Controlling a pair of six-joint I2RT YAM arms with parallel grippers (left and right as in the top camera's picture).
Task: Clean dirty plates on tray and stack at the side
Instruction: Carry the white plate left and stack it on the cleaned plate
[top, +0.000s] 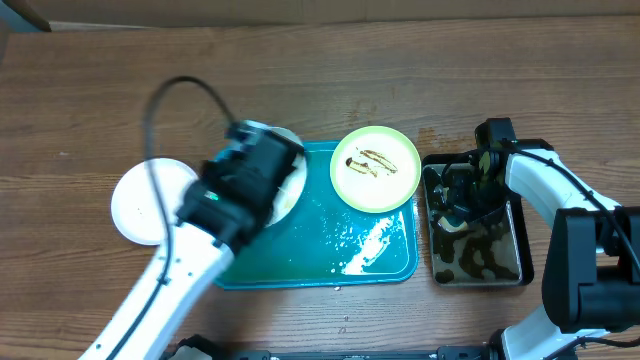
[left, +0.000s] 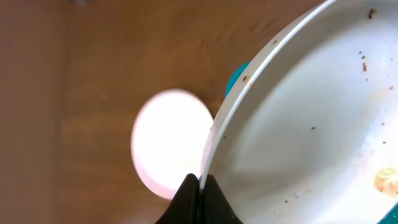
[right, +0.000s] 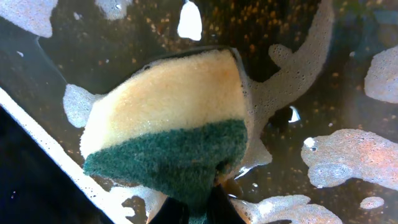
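**Teal tray (top: 300, 255) and a soapy sponge (right: 168, 118)**

Set in the middle of a brown wood table (top: 100, 100). Wet, with white foam toward its right side.

Yellow-green plate (top: 376, 168) at the far right corner of the tray, poking a little over the far rim. Brown sauce smears in its middle.

Held white plate (top: 292, 192) (left: 311, 124) at the far left corner of the tray, mostly hidden under the left arm from above. Tiny brown specks on it, and a pale smear near one edge. Left gripper (left: 199, 186) pinched tight on the rim of this plate, one finger on each side.

Bare white plate (top: 140, 200) (left: 168, 146) lying flat on the table, just left of the tray. Bright, with no marks to see.

Black pan (top: 495, 255) just right of the tray, full of dark water with patches of white foam. Right gripper (top: 462, 195) (right: 199, 206) down over the far part of the pan, clenched on the sponge. Yellow on one side of the sponge, green scrub layer on the other. The sponge touches the water.
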